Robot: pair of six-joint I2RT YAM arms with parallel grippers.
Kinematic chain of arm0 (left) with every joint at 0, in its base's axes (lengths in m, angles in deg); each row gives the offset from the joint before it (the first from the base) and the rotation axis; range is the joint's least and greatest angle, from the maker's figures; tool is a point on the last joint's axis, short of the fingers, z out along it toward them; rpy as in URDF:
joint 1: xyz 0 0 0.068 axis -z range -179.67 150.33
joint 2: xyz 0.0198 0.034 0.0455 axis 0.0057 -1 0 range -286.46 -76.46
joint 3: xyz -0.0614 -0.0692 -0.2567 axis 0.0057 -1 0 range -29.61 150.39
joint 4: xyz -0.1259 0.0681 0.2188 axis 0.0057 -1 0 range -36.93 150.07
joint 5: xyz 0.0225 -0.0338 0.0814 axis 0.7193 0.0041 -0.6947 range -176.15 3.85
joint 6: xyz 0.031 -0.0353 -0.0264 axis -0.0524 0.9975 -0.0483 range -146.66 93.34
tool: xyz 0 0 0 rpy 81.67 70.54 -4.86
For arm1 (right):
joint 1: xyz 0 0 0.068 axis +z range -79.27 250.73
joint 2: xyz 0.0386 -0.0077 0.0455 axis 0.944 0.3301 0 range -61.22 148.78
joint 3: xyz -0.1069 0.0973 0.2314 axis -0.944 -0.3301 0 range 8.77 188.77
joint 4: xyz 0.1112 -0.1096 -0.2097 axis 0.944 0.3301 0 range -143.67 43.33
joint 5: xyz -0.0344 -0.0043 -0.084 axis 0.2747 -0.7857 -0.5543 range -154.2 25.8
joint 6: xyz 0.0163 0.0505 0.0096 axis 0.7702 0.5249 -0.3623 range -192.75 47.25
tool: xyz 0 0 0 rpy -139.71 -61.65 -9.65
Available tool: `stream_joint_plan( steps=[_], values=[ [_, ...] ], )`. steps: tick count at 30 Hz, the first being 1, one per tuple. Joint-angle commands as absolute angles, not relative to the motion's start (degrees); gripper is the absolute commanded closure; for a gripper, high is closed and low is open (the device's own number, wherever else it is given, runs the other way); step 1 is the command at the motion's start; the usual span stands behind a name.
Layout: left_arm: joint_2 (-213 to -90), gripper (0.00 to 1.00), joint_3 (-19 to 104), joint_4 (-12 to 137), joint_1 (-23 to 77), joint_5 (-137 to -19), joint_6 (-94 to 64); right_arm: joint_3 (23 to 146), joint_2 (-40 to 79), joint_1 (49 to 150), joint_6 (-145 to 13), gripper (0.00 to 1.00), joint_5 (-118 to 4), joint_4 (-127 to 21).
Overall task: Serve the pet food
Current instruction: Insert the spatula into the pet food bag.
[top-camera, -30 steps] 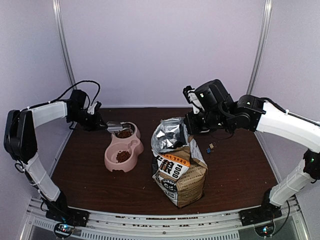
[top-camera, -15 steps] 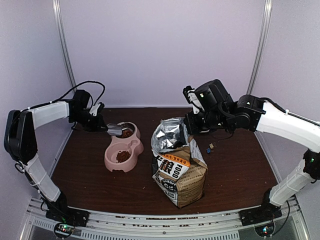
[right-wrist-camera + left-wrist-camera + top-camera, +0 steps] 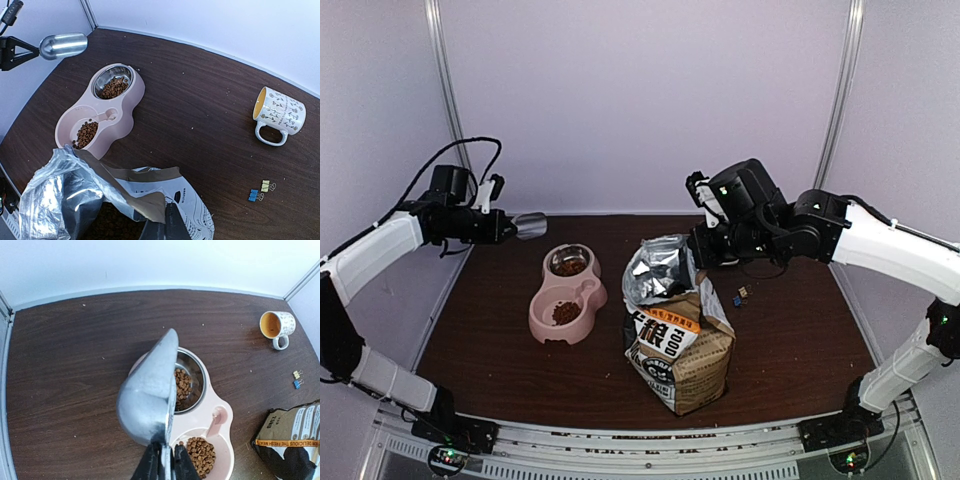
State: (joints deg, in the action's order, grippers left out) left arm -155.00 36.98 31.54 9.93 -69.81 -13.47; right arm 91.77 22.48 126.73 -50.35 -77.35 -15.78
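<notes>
The pet food lies as brown kibble in both wells of the pink double bowl [image 3: 588, 296]: in its steel cup [image 3: 183, 385] and in its front well [image 3: 201, 454]. More kibble shows inside the open kraft bag [image 3: 682, 345], dark in its mouth [image 3: 107, 225]. My left gripper [image 3: 506, 228] is shut on the handle of the silver scoop [image 3: 530, 226], held in the air left of and behind the bowl. In the left wrist view the scoop [image 3: 147, 395] is turned on edge, its rounded back showing. My right gripper [image 3: 167, 222] is shut on the bag's torn top edge.
A patterned white mug [image 3: 277, 115] stands at the back right of the brown table. Two small binder clips [image 3: 261, 190] lie to the right of the bag. White walls close off the back and both sides.
My left arm has pulled the scoop up and to the left, from over the steel cup to well clear of the bowl. The right arm and the bag have not moved.
</notes>
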Motion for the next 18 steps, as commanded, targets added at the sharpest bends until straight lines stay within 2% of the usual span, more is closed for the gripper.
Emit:
stream_joint_plan(
  steps=[1, 8, 18],
  values=[
    [-148.5, 1.00, 34.2, 38.0, 10.3, -70.8, -14.0, 93.4, 23.3, 126.1, -50.2, 1.00, -79.7, -16.3],
    [-140.4, 1.00, 33.3, 35.2, 13.4, -66.2, -11.8, 93.7, 23.2, 126.1, -50.6, 1.00, -79.8, -16.1],
    [-139.3, 1.00, 45.4, 22.3, 34.0, -65.3, -16.7, 94.6, 24.1, 126.2, -50.4, 1.00, -78.2, -16.8]
  ],
)
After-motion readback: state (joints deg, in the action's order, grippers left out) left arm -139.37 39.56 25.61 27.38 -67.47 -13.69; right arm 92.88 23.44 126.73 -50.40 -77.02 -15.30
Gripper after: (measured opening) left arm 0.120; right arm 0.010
